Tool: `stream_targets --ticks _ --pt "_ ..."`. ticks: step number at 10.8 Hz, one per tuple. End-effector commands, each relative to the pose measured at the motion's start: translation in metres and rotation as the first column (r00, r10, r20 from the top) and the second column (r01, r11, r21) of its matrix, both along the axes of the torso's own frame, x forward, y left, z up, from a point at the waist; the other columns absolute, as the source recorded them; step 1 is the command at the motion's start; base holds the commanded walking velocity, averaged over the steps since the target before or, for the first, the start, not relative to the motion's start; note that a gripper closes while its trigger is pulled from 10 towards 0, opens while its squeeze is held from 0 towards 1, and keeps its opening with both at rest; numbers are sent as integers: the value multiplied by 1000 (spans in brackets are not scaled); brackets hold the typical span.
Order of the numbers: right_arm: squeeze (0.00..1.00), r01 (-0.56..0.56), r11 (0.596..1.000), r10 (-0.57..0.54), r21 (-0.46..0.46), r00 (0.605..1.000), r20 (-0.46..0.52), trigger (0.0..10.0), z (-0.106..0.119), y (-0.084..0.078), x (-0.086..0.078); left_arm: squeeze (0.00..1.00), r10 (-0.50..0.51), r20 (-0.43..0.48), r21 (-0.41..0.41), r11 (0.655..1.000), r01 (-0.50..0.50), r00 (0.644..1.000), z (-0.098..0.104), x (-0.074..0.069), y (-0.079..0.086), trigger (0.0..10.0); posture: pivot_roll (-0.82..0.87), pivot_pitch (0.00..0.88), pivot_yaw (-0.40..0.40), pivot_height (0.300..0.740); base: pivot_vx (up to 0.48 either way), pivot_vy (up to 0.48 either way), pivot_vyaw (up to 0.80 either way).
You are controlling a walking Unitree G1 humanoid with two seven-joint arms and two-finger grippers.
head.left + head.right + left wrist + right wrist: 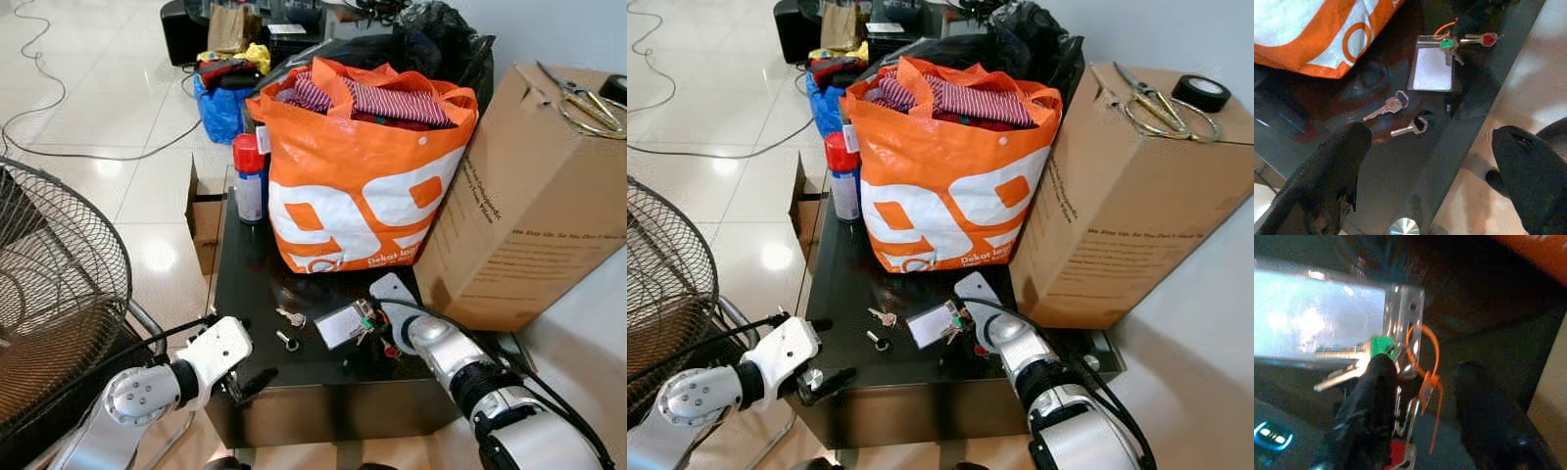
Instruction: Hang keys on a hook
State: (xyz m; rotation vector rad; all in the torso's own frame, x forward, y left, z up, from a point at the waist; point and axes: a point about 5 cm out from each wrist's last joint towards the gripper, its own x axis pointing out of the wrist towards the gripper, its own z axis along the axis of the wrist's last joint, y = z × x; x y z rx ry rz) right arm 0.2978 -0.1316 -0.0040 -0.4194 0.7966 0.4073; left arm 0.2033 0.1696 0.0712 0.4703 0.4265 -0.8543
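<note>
The keys (1359, 360) lie on the black bench (255, 279), a bunch with a green top tied by an orange loop to a clear tag (343, 324), and a red-topped key beside it. The right gripper (1420, 406) is down on them, its fingers (1369, 401) a little apart around the bunch. Two loose keys (1396, 117) lie near. The left gripper (1430, 161) hangs at the bench's front edge, fingers wide. An orange bag (362, 176) stands behind.
</note>
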Motion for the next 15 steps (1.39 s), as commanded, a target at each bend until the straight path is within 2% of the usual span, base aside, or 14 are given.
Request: stream_targets --ticks 1,6,11,13,14,15 --pt "0 13 1000 -13 1 1000 14 0 2 -3 3 0 -17 -4 -10 1000 17 1000 2 -2 -2 10000 -15 72 -84 740 0 0 0" --pt "0 2 1000 -2 -13 1000 3 0 0 -3 2 0 -24 -15 -13 1000 24 1000 3 -3 -3 10000 -16 70 -86 740 0 0 0" --pt "0 14 1000 -14 -2 1000 13 0 1 -6 4 0 -25 4 -10 1000 25 1000 6 4 -4 10000 -6 37 -80 740 0 0 0" --pt "0 18 999 -20 34 998 55 0 7 -10 7 0 4 42 -38 999 -2 999 12 11 -7 10000 8 1 -90 740 0 0 0" --pt "0 43 996 -50 76 994 94 0 15 -17 10 0 57 73 -90 995 -50 996 20 16 -8 10000 13 0 -93 740 0 0 0" --pt "0 77 982 -104 170 982 157 0 32 -24 14 0 122 107 -127 986 -109 987 27 21 -8 10000 4 0 -89 740 0 0 0"
